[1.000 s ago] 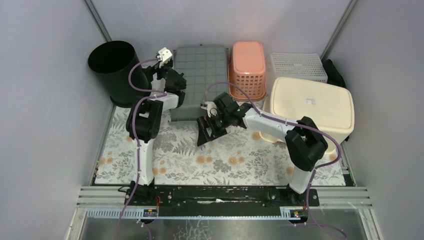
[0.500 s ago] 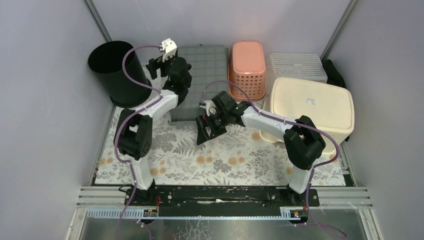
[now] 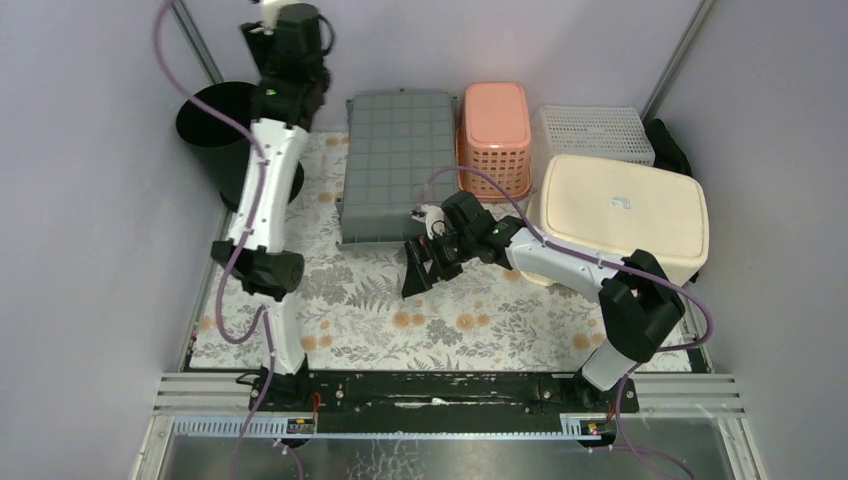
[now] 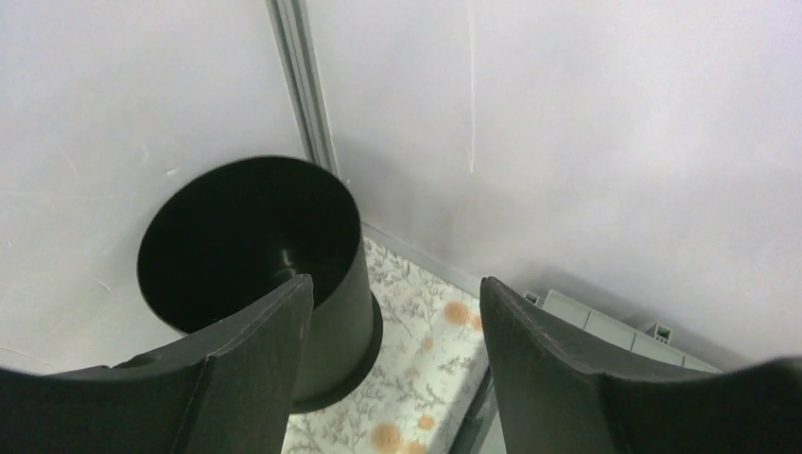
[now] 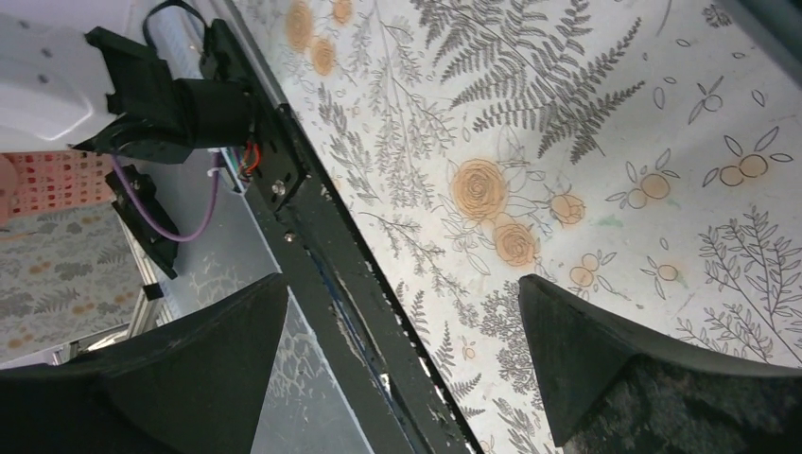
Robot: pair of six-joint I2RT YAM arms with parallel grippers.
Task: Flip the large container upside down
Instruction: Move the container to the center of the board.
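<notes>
The large grey container (image 3: pixel 395 165) lies at the back of the mat with its gridded base facing up; one corner (image 4: pixel 605 326) shows in the left wrist view. My left gripper (image 3: pixel 290 60) is raised high near the back left corner, above the black bin. Its jaws (image 4: pixel 392 303) stand apart with nothing between them. My right gripper (image 3: pixel 420 270) hangs open just off the container's near right corner, over the flowered mat (image 5: pixel 530 170), and holds nothing (image 5: pixel 402 303).
A black round bin (image 3: pixel 225 130) (image 4: pixel 251 236) stands upright at the back left. A pink basket (image 3: pixel 495 135), a white mesh basket (image 3: pixel 597 132) and a cream tub (image 3: pixel 620 215) fill the back right. Walls close in on three sides, and the black base rail (image 5: pixel 322 236) runs along the near edge.
My left arm has lifted away from the grey container's left edge and swung up and back toward the black bin, its jaws narrowing a little. The right gripper has barely shifted.
</notes>
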